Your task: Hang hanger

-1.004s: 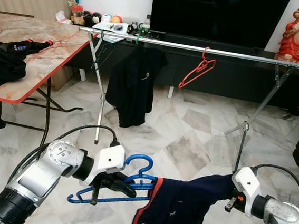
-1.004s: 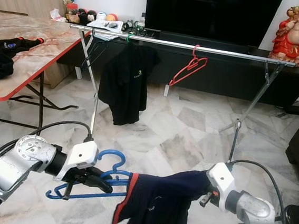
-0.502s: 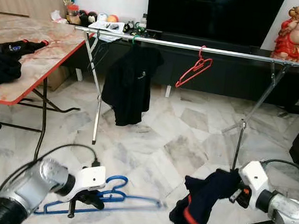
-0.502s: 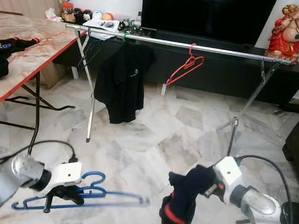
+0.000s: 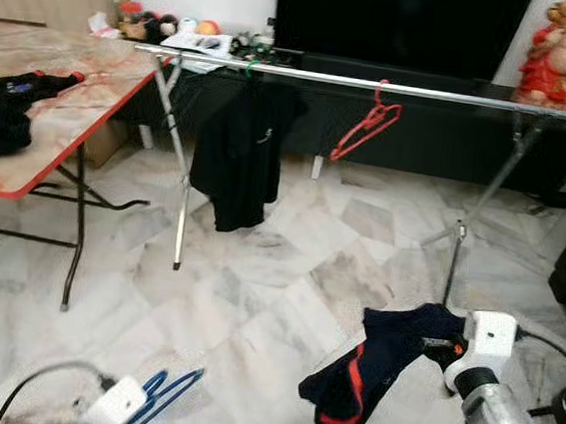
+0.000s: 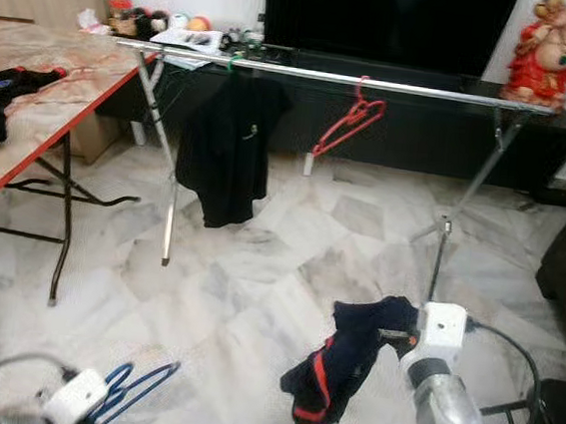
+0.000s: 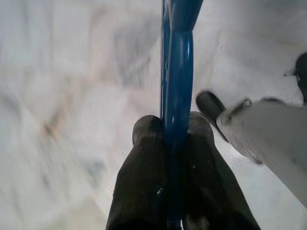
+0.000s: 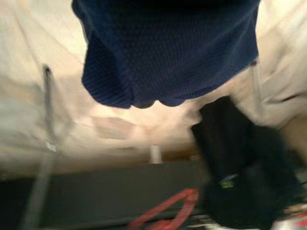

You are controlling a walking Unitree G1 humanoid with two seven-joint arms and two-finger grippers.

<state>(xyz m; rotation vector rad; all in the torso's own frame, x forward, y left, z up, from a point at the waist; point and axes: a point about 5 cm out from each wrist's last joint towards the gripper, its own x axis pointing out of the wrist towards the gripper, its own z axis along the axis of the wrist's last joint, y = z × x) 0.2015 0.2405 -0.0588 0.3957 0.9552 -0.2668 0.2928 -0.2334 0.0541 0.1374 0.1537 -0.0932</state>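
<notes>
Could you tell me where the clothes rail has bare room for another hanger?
The rail is bare between the red hanger and its right legs. Its left end is crowded by the black shirt.

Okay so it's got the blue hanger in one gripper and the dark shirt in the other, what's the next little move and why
Probably keep the two apart, now that the blue hanger is out of the navy garment. The left gripper is shut on the hanger low by the floor, the right gripper holds the garment bunched and dangling apart from it, and the rail has bare room.
</notes>
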